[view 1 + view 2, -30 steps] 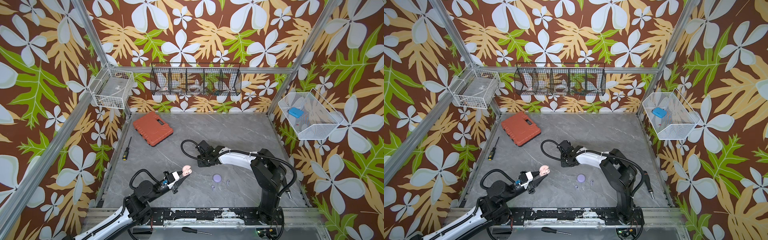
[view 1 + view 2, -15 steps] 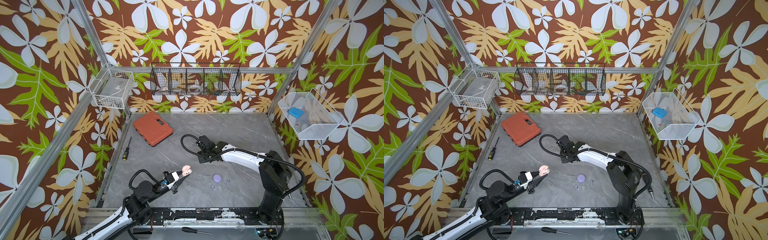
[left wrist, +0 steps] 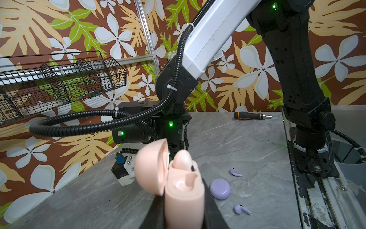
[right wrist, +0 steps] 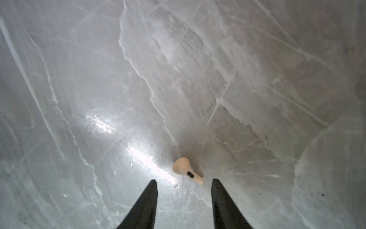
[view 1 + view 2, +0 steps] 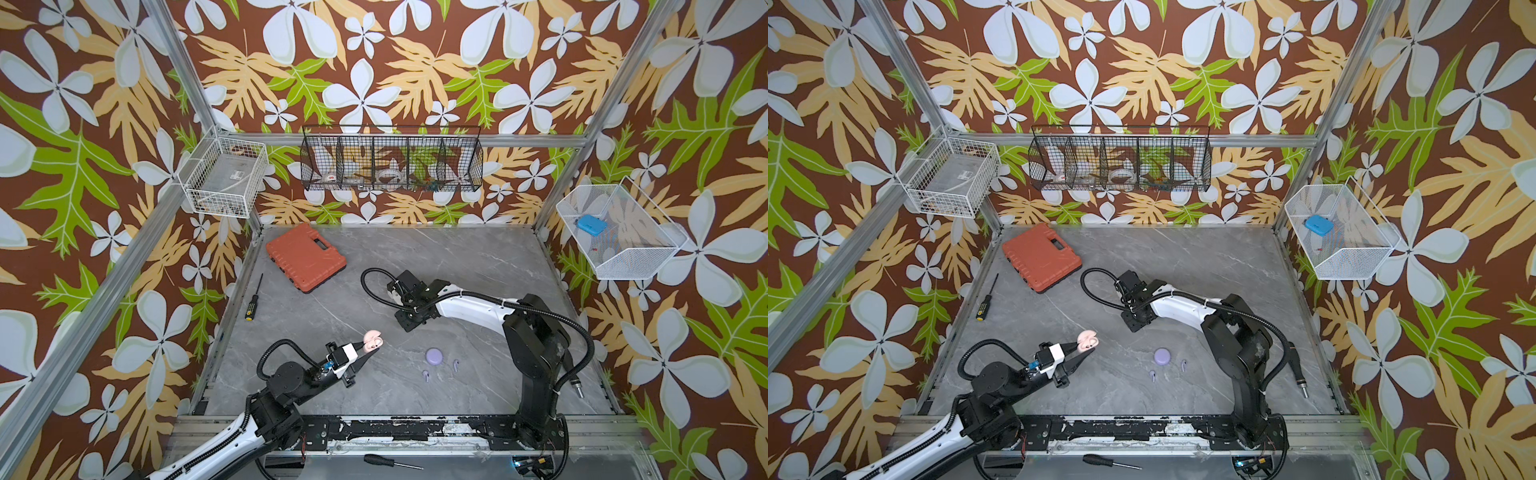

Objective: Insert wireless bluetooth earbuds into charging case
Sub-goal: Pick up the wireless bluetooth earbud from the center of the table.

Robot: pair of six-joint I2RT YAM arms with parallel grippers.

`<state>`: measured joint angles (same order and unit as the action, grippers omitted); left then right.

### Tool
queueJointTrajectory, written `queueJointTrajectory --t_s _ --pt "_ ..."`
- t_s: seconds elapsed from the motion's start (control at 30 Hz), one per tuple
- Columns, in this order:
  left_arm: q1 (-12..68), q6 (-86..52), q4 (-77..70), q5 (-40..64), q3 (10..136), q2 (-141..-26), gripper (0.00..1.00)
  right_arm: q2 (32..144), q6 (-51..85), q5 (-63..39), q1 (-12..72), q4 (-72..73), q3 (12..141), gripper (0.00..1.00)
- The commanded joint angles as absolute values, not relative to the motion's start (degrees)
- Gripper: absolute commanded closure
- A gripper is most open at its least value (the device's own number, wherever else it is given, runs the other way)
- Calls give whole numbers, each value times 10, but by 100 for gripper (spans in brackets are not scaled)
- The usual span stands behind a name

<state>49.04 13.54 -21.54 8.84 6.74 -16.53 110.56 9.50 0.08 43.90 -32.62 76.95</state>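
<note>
The table [image 5: 478,257] carries every part but the pink case and the earbud in it. Over the last second the right gripper [image 4: 184,181], pointing down near the table centre, has parted its jaws from almost closed to partly open. It holds nothing. The left gripper [image 5: 371,347] is unchanged, clamped on the pink case [image 3: 184,190], which has its lid open and one pink earbud [image 3: 183,158] seated. The lavender case [image 5: 434,356] lies closed near the front edge, with the lavender earbuds [image 5: 456,364] beside it. The loose earbud [image 4: 186,170], pink, lies just ahead of the right fingertips. Assessment: this is a pre-grasp stance, and the second pink slot awaits this part.
</note>
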Motion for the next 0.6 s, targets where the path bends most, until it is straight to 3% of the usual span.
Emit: queueJointTrajectory --t_s 0.0,0.57 --pt "489 142 -233 82 66 -165 100 1106 71 -5 439 -329 768 56" --pt "490 142 -233 82 66 -168 100 1132 65 -3 439 -326 776 64"
